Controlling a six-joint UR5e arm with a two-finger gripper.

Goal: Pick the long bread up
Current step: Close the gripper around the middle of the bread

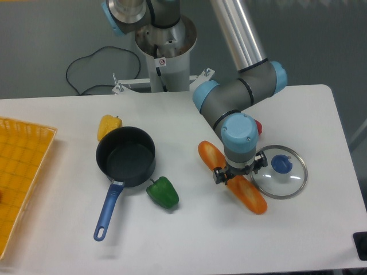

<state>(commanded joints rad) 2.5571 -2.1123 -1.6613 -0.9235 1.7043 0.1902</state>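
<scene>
My claw (232, 175) sits right over the middle of the long bread (248, 195), which lies flat on the table (189, 229). The claw is not pinching it.

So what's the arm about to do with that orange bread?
Probably close on it and lift. The tool sits low over the middle of the bread, which lies flat on the table beside the glass lid. It does not grip the bread yet.
</scene>
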